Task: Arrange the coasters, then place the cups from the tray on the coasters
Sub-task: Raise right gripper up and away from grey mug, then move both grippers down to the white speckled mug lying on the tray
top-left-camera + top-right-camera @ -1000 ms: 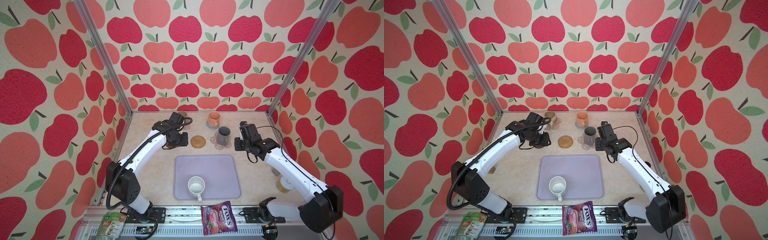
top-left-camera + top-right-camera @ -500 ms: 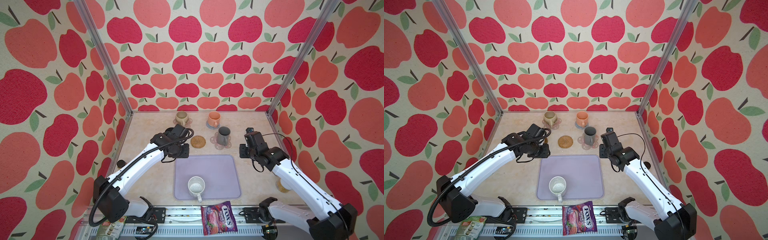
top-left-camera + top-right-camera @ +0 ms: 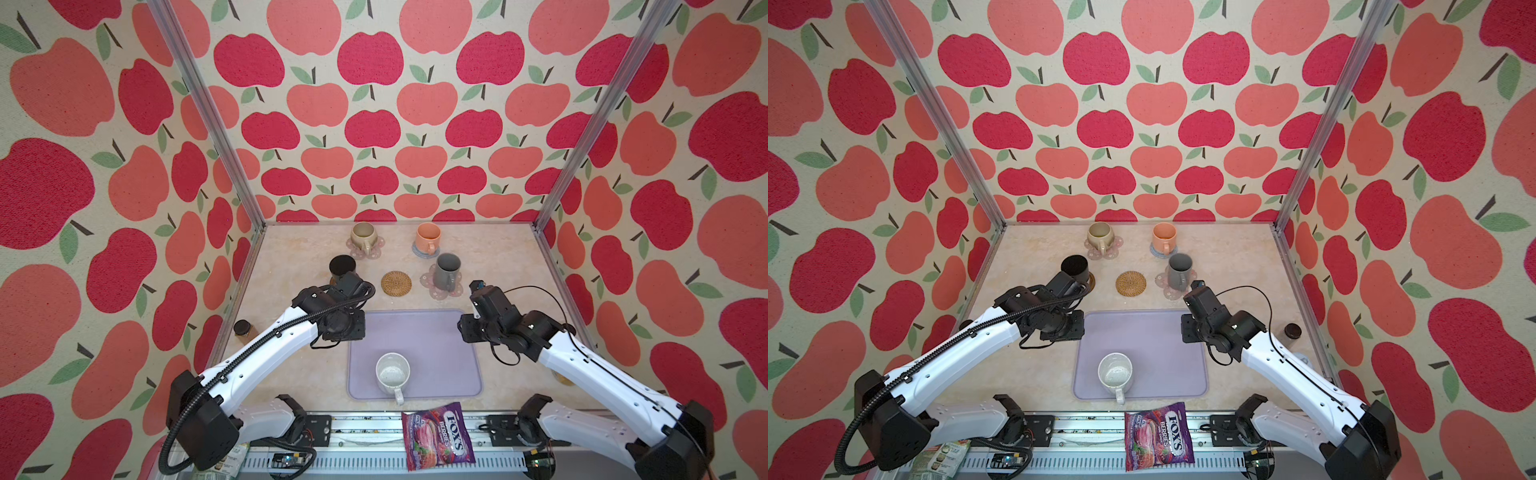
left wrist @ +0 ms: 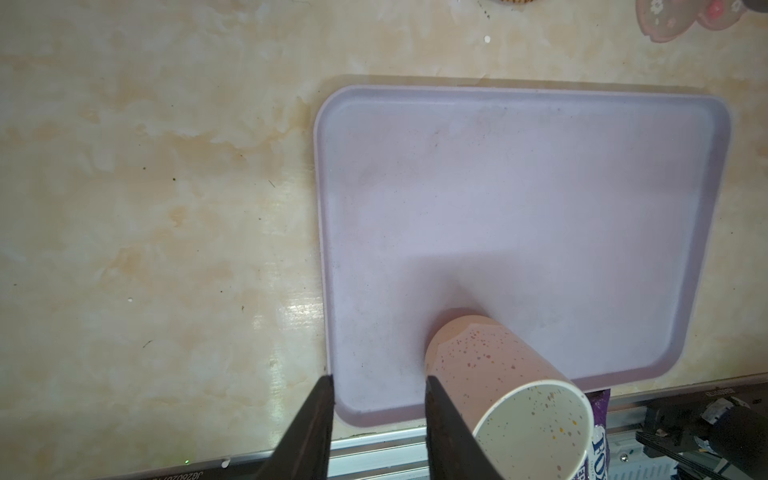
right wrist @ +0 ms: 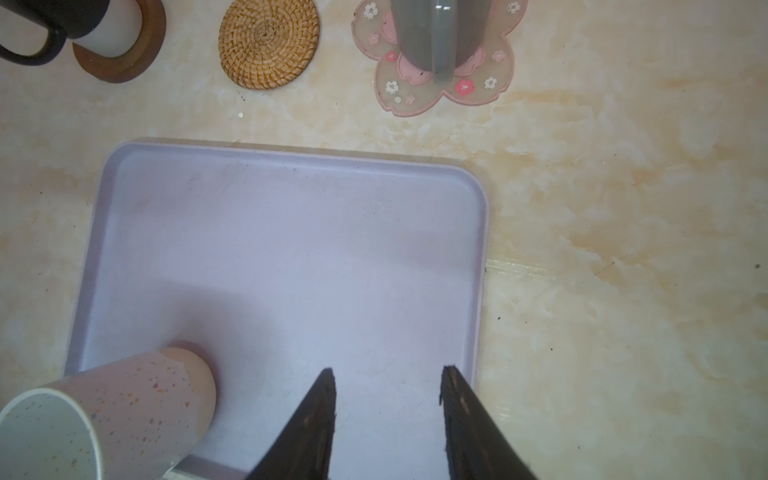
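Working from my console, I have the left gripper (image 4: 378, 378) hanging over the left edge of the flat lavender rounded-rectangle tray (image 3: 415, 332), jaws apart and empty. Beyond it the black handled mug (image 3: 343, 268) sits off-centre on the dark brown round disc coaster (image 5: 120, 66), so a crescent of the disc shows. Further right, the beige mug (image 3: 363, 235) stands on a pink flower-shaped mat (image 3: 375, 252).

The round woven tan rattan coaster (image 3: 396, 284) lies bare just past the tray's far rim. I judge it is meant for the speckled white mug (image 3: 392, 372), which is upright on the tray near its front rim.

Next the orange mug (image 3: 428, 236) rests on the grey-blue knit mat (image 3: 417, 250), and the grey mug (image 3: 448, 270) on the second pink flower mat (image 3: 430, 286). The right gripper (image 5: 387, 370) hovers over the tray's right part, jaws apart, gripping nothing.

I count five coasters and five mugs: four seated, one left to move. Both grippers are free, so I judge either could fetch it.
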Tool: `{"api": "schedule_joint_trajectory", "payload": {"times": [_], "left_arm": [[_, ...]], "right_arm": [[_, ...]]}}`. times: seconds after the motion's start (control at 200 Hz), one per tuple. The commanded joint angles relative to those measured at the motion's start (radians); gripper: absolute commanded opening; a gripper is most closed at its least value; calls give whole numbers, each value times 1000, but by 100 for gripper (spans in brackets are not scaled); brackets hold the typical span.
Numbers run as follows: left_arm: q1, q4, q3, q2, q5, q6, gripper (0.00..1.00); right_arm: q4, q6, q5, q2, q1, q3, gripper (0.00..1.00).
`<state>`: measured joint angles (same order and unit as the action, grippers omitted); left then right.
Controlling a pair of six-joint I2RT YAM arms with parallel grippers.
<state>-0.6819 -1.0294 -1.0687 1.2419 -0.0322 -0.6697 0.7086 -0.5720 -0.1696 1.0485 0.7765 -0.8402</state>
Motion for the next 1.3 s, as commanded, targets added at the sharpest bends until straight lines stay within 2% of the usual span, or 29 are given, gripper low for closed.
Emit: {"api": "schedule_joint_trajectory", "payload": {"times": [0.0, 0.12, 0.335, 0.545, 0.861, 1.291], "left_arm": [[-7, -24, 51, -16, -39, -41, 36], [-23, -1, 100, -9, -92, -56, 33], [-91, 59, 195, -8, -179, -125, 34], [-116, 161, 257, 11, -252, -171, 34], [-177, 195, 245, 93, -281, -199, 34], [-209, 184, 267, 93, -325, -248, 35]], "right_arm": [[-25, -56, 49, 22, 35, 19, 44], [-70, -77, 109, 49, 61, 38, 44], [-106, -112, 156, 70, 85, 87, 44], [-168, -130, 223, 134, 112, 118, 44], [-210, -129, 251, 287, 218, 55, 43], [-201, -150, 308, 330, 307, 47, 42]]}}
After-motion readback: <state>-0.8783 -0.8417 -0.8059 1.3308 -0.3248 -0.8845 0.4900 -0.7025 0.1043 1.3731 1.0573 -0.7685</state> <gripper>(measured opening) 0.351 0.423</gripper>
